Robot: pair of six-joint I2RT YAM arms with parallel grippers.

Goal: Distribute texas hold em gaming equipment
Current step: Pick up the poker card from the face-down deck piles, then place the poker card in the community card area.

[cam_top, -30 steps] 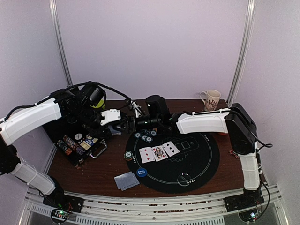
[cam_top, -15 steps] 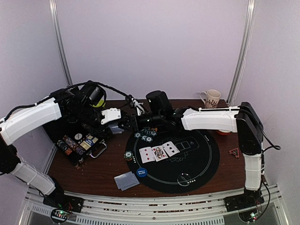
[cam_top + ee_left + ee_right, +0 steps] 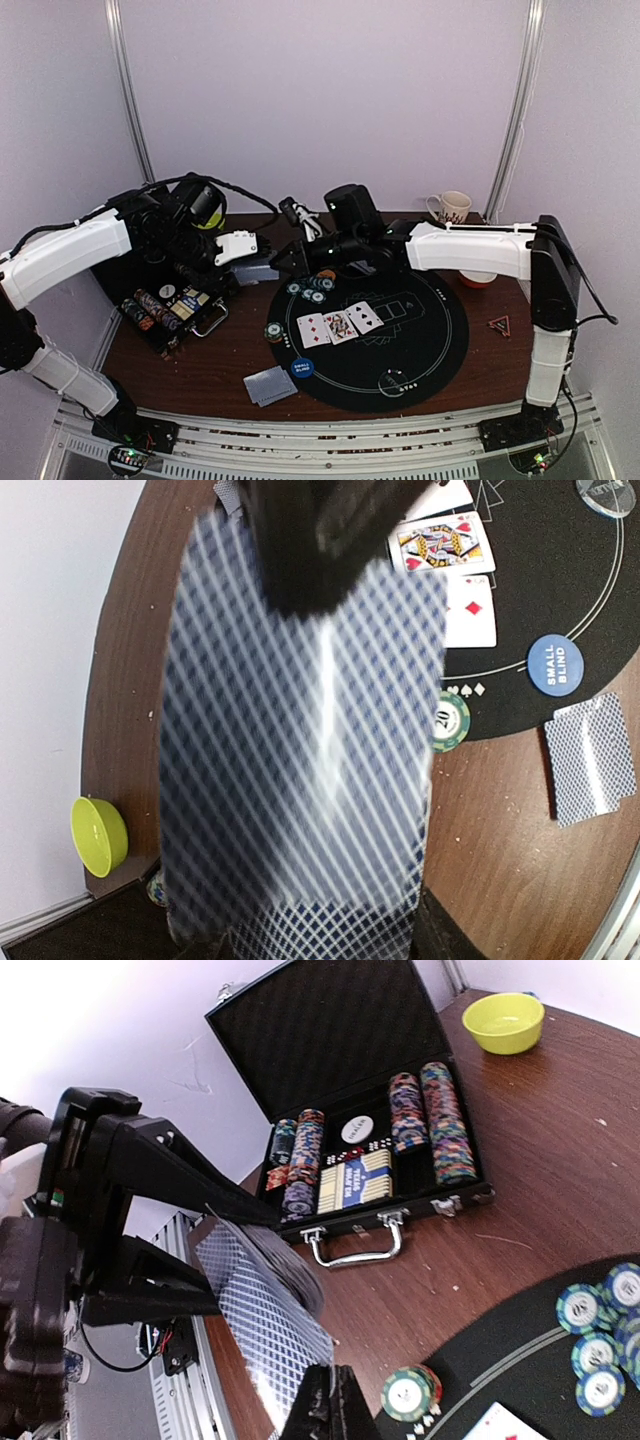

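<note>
My left gripper (image 3: 252, 268) is shut on a deck of grey-blue-backed playing cards (image 3: 278, 1258), held above the table left of the black mat (image 3: 440, 340). One card (image 3: 300, 750) is lifted off the deck's top and fills the left wrist view. My right gripper (image 3: 333, 1402) is shut on that card's edge, and its dark fingers (image 3: 320, 540) cover the card's far end. Three face-up cards (image 3: 340, 323) lie on the mat, with teal chips (image 3: 312, 288) behind them. A chip stack (image 3: 274, 331) and a blue button disc (image 3: 302, 367) sit at the mat's left rim.
An open black case (image 3: 370, 1160) with rows of chips stands at the left. Two face-down cards (image 3: 269, 385) lie near the front edge. A clear disc (image 3: 397, 379) rests on the mat. A green bowl (image 3: 505, 1022), a mug (image 3: 450, 212) and a red-and-white bowl (image 3: 478, 278) stand further back.
My right gripper has closed onto the top card of the deck. The right arm has drawn a little to the right. My left arm has held still with the deck.
</note>
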